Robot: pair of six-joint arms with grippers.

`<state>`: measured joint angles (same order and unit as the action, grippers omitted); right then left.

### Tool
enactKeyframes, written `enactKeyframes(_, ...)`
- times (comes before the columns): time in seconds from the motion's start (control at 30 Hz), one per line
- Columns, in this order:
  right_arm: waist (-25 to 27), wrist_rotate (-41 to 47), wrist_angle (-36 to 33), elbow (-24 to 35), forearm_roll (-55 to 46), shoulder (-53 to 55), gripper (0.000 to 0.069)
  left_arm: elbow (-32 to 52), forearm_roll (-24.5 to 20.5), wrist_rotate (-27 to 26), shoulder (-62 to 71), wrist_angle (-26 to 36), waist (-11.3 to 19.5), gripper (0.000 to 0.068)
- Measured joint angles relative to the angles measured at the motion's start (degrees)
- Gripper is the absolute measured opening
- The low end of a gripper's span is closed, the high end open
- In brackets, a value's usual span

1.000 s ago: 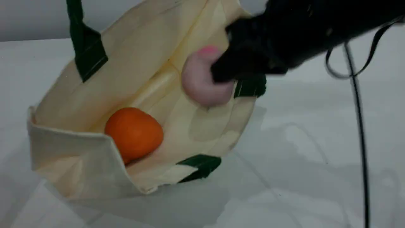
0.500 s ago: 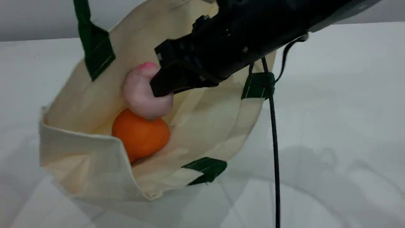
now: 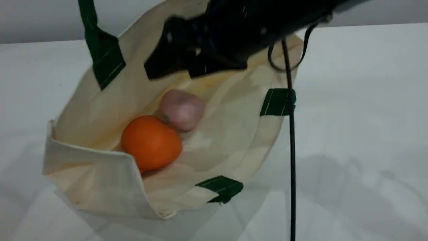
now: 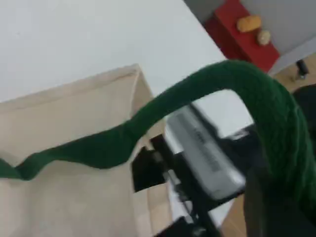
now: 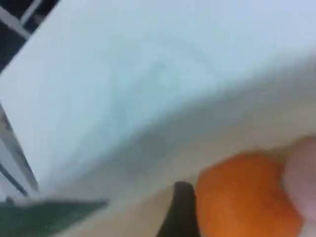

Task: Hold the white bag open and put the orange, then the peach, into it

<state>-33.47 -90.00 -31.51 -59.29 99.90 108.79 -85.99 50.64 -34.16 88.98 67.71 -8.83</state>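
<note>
Fruit: one orange (image 3: 151, 142), one peach (image 3: 182, 108) in white bag (image 3: 100, 187) | right claw (image 3: 174, 68) blurred, seemingly apart | left claw (image 4: 276, 207) clamped on handle (image 4: 163, 113)

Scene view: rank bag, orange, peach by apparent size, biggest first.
1. white bag
2. orange
3. peach, looks smaller, though it lies farther back and the orange hides part of it, so that gap is uncertain.

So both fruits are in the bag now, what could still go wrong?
The right hand, open, hangs just above the peach; pulling out, its cable might snag the white bag.

The left hand holds the green handle; if it let go, the bag might slump and the orange roll out.
</note>
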Motion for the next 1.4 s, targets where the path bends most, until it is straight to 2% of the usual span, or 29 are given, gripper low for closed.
enactKeyframes(0.13, 1.6, 0.0, -0.1, 0.3, -0.7, -5.1, 0.0566, 0.0, -0.3, 0.0, 0.0, -0.9, 0.0, 0.0069)
enactKeyframes(0.27, 4.1, 1.4, -0.3, 0.3, -7.1, -10.7, 0.0540, 0.1, -2.9, -0.2, 0.0, -3.4, 0.0, 0.0069)
enactKeyframes(0.47, 7.0, 13.5, -1.3, 0.3, -19.8, -20.6, 0.0533, 0.2, -6.0, -3.2, 0.2, -4.2, 0.0, 0.0069)
enactKeyframes(0.63, 8.1, 23.2, -4.2, 0.3, -28.6, -29.5, 0.0533, 0.8, -11.6, -3.1, 1.1, -4.3, 0.0, 0.0081)
enactKeyframes(0.73, 8.4, 28.2, -6.5, 0.3, -33.2, -35.4, 0.0533, 2.8, -12.1, -3.1, 1.3, -5.6, 0.0, 0.0117)
enactKeyframes(0.93, 8.4, 40.1, -9.5, 0.3, -44.1, -47.6, 0.0533, 10.6, -13.6, -5.7, 1.3, -11.5, 0.0, 0.0244)
enactKeyframes(1.13, 8.4, 55.7, -18.0, 0.3, -61.8, -58.9, 0.0533, 15.0, -13.4, -6.1, 0.8, -12.8, 0.0, 0.0329)
enactKeyframes(1.4, 8.4, 76.1, -34.3, 0.4, -84.9, -72.2, 0.0533, 15.0, -12.8, -6.1, -4.9, -12.1, 0.0, 0.0338)
